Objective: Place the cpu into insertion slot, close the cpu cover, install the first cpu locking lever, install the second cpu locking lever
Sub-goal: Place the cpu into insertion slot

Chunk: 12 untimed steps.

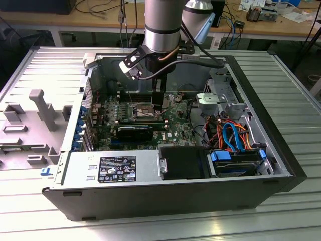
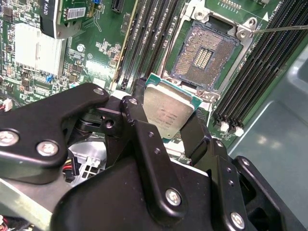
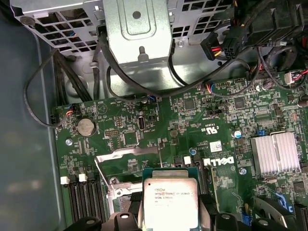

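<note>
Clamping the cpu (image 2: 167,111) — flat, square, dull silvery top, green rim — between black fingers (image 2: 144,139) of the gripper (image 2: 167,120), near but apart from the insertion slot (image 2: 204,54), bare pin grid plain in the second wrist view; reaching down, in the exterior view, into the open computer case (image 1: 150,201) over the green motherboard (image 1: 175,125)

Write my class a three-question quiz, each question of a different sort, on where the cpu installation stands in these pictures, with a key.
1. What does the tool grip? A) a screw B) the cpu C) a memory stick
2. True or false: the cpu sits in the insertion slot.
3. Fill in: the insertion slot's contact field is ____ (covered/uncovered).
Key: 1 B; 2 false; 3 uncovered.
</note>
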Available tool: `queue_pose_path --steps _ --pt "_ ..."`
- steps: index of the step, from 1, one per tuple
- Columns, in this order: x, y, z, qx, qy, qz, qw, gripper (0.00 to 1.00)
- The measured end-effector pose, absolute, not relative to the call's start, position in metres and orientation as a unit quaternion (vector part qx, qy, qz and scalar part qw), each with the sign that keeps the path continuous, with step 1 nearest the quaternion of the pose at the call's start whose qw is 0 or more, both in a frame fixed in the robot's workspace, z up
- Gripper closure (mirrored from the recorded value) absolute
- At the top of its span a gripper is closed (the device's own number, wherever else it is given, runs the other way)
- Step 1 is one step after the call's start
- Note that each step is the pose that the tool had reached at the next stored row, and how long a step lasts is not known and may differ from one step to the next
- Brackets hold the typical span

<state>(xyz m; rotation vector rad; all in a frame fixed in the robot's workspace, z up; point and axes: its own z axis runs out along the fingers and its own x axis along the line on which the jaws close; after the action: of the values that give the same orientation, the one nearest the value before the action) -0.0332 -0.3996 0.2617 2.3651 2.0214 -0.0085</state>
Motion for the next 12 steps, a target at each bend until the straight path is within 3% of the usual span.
queue_pose_path --steps 12 --pt "-0.0332 -0.3990 0.2599 0.723 0.691 -0.002 0.015 0.45"
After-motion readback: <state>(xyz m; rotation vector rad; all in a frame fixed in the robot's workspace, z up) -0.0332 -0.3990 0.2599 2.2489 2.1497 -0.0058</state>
